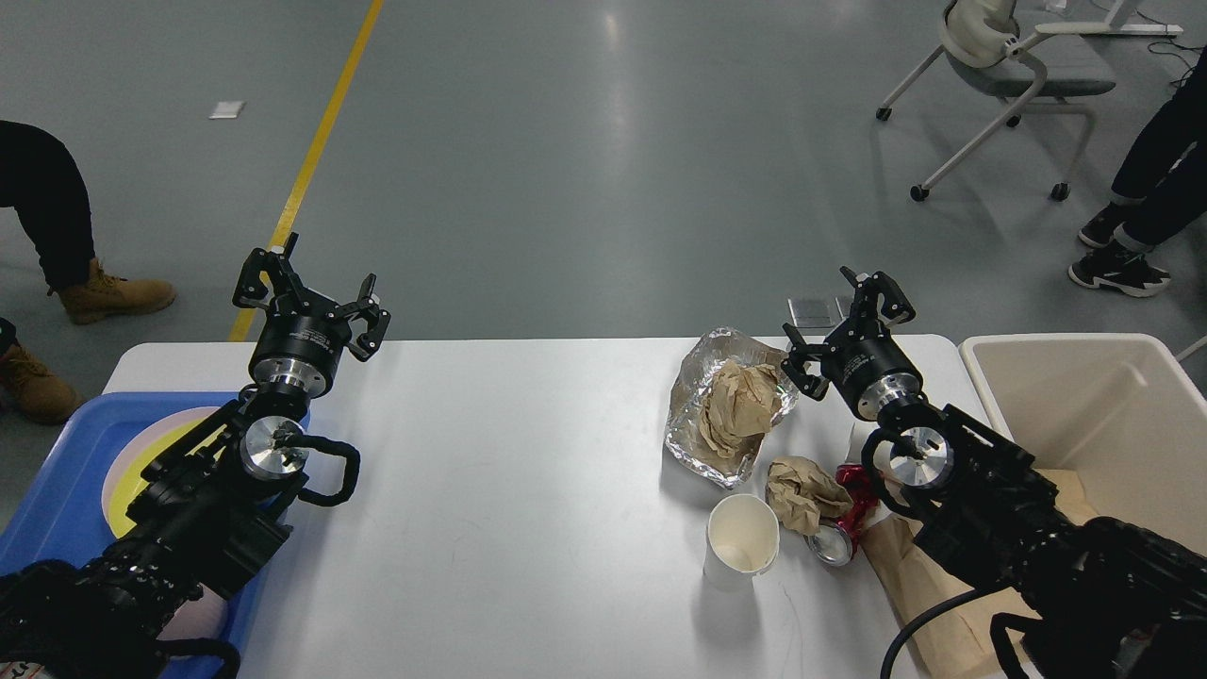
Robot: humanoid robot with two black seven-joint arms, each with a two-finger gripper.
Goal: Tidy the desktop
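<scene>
The white desktop (509, 490) spans the view. On its right side lie a crumpled foil sheet (693, 415) holding crumpled brown paper (740, 401), a second brown paper ball (801, 492), a white paper cup (743, 547), a crushed red can (842, 528) and a flat brown paper bag (910, 585). My right gripper (847, 316) is open and empty above the far edge, just right of the foil. My left gripper (309, 294) is open and empty over the far left edge.
A blue tray (57, 481) with a yellow plate (127, 481) sits at the left edge, partly behind my left arm. A cream bin (1094, 415) stands at the right. People's legs and an office chair (1009, 57) stand on the floor beyond.
</scene>
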